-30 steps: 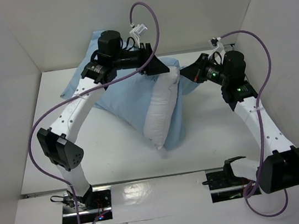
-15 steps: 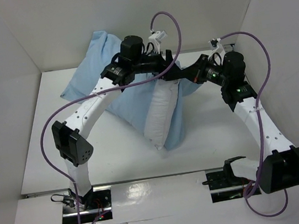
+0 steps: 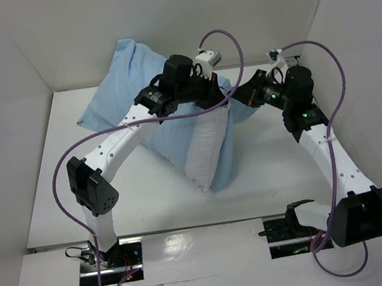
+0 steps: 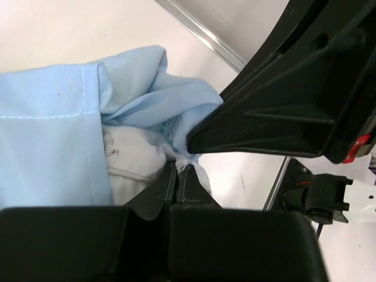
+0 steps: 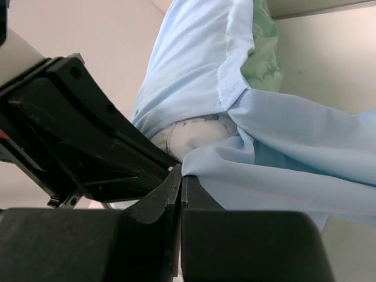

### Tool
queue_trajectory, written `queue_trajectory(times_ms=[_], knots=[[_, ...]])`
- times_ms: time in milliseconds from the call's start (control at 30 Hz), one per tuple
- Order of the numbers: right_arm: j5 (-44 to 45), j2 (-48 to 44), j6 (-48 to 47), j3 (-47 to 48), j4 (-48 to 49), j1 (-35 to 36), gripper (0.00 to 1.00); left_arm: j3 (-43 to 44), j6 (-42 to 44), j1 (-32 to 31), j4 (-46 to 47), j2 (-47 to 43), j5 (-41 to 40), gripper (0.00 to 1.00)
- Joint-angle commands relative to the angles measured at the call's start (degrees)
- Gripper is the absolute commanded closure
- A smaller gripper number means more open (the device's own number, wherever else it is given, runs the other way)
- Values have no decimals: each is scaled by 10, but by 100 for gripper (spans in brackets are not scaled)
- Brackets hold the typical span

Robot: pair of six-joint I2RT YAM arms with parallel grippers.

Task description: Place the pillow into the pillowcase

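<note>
**Left tool** (image 4: pixel 178 169): clenched. Its tips meet on a fold of the plump, wrinkled white fabric pillow (image 4: pixel 132 167) (cloth half hides the pinch, so the grip is a reading, not a certainty).

**Right tool** (image 5: pixel 180 171): clenched on the hemmed edge of the thin, floppy pillowcase (image 5: pixel 282 153), which is light blue with a mint-green patterned face showing at the fold.

**Relation:** the two tools stand just beside each other at the far end of the pillow.

**Overhead view:** the pillow rests on the white worktop (image 3: pixel 149 198). Most of it is under blue cloth, and one long white flank shows bare between the blue layers.

**Step in hand, as judged:** drawing the case's mouth over the exposed flank, past the midpoint.

**Next move:** the right tool should pull the hem across the bare side while the left tool holds or feeds the pillow inward. The thin cloth may slip from so narrow a pinch.
</note>
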Motion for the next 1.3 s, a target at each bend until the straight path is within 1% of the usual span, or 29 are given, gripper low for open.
queue_trajectory(times_ms=[0,133,233,400,467,600,700,767,833,900,1000,1033,1067,1100,1133,1200,1233,1267], knots=[[-17,-25,15,23,103,-3,100,-30,12,3,-24,-29,-22,100],[-24,-20,37,23,129,-3,100,-68,24,3,-18,-35,-9,100],[-41,-15,50,34,150,-3,100,-81,17,9,-12,-10,6,100],[-81,-21,80,46,178,-3,100,-93,-4,20,38,34,7,100],[-95,-26,96,46,184,-3,100,-75,-11,20,38,60,7,100],[-123,-50,119,41,206,-3,100,-52,-22,25,45,101,-20,100],[-145,-64,126,41,201,-3,100,-44,-35,36,55,134,-20,100],[-167,-64,126,41,201,-3,100,-33,-42,36,62,150,-5,100],[-188,-59,133,32,223,-3,100,-20,-42,36,62,178,-5,100],[-188,-59,139,26,232,-3,100,-4,-42,30,49,197,0,100],[-188,-53,151,26,266,-3,100,-29,-42,30,57,209,7,100],[-197,-48,160,26,278,-3,100,-51,-42,30,57,209,0,100],[-209,-42,170,31,310,5,100,-59,-48,30,70,209,0,100],[-215,-42,175,31,319,11,100,-67,-54,30,75,215,0,100],[-215,-37,160,44,313,23,100,-73,-60,30,75,215,5,100],[-207,-37,117,44,230,30,100,-73,-68,37,81,223,5,100],[-197,-45,79,49,175,30,100,-52,-73,42,69,229,11,100],[-181,-45,64,42,153,30,100,-36,-73,42,55,229,20,100]])
